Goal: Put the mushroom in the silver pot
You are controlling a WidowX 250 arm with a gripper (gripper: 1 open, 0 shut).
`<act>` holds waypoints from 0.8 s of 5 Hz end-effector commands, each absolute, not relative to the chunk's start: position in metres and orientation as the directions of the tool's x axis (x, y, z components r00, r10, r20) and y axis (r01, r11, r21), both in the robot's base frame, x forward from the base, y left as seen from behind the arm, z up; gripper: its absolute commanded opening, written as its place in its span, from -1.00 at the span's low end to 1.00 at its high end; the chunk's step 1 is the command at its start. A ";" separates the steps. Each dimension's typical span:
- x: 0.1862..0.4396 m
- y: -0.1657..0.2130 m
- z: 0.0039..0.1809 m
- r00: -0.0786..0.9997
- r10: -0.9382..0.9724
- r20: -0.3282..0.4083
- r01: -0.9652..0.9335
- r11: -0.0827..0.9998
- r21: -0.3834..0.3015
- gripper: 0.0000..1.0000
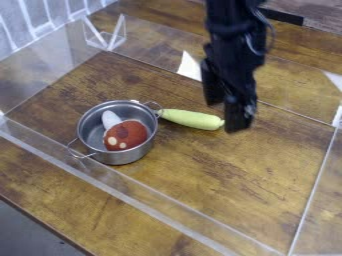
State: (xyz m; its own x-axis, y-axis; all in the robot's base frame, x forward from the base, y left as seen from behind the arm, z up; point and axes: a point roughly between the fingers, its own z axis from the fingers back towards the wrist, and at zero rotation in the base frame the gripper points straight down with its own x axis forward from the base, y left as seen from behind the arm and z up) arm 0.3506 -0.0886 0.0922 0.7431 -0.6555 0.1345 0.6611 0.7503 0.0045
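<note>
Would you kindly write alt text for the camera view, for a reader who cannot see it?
A small reddish-brown spotted toy mushroom lies inside a round shiny steel pot on a wooden table. A long yellow-green vegetable lies just right of the pot, and the black robot gripper hangs open beside its right end.

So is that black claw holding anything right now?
No, nothing. The gripper hangs open and empty above the wooden table; the mushroom already lies inside the silver pot.

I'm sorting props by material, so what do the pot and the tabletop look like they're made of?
The silver pot looks like polished steel: shiny grey with bright reflections on its wall. The tabletop appears to be dark-stained wood, with visible plank seams and grain, though it could be a printed laminate.
</note>
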 end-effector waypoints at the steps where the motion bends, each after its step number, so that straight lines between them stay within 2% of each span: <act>1: 0.348 -0.103 0.096 0.732 -0.665 0.145 0.673 0.740 -0.003 1.00; 3: 0.357 -0.083 0.108 0.691 -0.715 0.106 0.720 0.694 -0.006 1.00; 4: 0.345 -0.087 0.111 0.692 -0.714 0.108 0.719 0.695 -0.010 1.00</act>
